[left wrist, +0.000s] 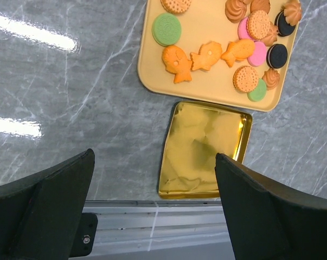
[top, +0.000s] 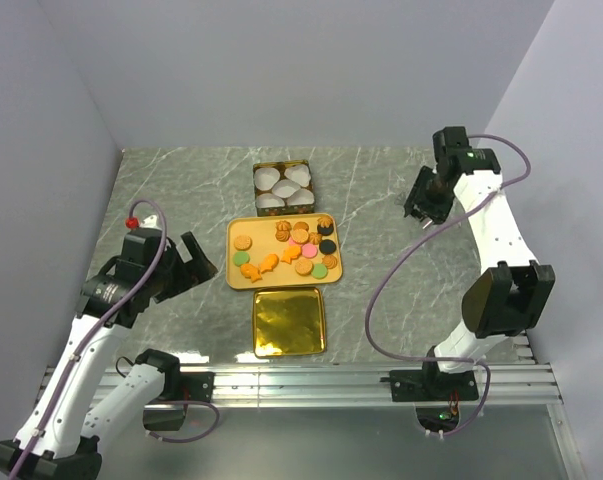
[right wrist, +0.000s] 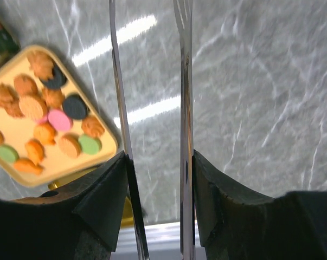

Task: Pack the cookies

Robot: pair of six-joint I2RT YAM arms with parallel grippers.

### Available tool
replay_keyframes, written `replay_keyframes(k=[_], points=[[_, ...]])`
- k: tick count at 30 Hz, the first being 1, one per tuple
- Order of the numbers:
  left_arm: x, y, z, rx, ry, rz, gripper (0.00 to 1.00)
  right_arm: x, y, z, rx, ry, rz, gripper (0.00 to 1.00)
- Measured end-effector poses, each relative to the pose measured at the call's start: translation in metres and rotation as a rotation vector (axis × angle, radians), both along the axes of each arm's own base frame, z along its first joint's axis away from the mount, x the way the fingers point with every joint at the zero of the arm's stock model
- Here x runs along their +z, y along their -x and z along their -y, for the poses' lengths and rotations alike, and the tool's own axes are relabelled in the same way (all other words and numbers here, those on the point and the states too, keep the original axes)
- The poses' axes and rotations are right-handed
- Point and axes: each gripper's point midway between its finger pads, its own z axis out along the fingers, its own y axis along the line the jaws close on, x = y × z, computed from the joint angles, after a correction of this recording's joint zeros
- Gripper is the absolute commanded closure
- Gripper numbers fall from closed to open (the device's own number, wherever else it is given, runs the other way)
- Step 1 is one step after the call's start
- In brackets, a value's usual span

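Grey marble table (top: pixel 401 200), and we're basically at square one: all the cookies (top: pixel 286 250) sit on the tan tray (top: pixel 281 281) mid-frame in the overhead view. We can't see any in the paper cups (top: pixel 299 175) of the tin (top: pixel 256 186) just above it. The gold lid (top: pixel 289 320) lies just below. The right gripper (right wrist: pixel 159 162) is clamped on metal tongs (right wrist: pixel 117 97) off at the right, and the left gripper (left wrist: pixel 152 162) gapes empty at lower left.

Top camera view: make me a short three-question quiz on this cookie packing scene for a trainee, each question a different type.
1. True or false: the cookies lie on the yellow tray.
2. What holds the white paper cups? A: yellow tray. B: gold tin. C: gold lid.
3. Which pincer holds the metal tongs?
Key: 1 true; 2 B; 3 the right pincer.
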Motion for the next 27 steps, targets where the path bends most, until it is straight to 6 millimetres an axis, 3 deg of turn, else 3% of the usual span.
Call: replay_keyframes(k=[6, 18, 23, 27], points=[[0.003, 0.002, 0.0, -0.012, 0.0, 0.023, 0.01, -0.004, 0.021, -0.037, 0.118, -0.006, -0.056, 0.45], [0.007, 0.011, -0.004, -0.019, -0.005, 0.043, 0.01, 0.006, 0.057, -0.146, 0.455, 0.011, -0.081, 0.46], [0.008, 0.013, -0.005, -0.017, -0.003, 0.052, 0.0, -0.003, 0.061, -0.173, 0.523, 0.024, -0.112, 0.46], [0.009, 0.014, -0.005, -0.018, -0.003, 0.055, 0.0, -0.003, 0.047, -0.185, 0.528, 0.033, -0.112, 0.46]])
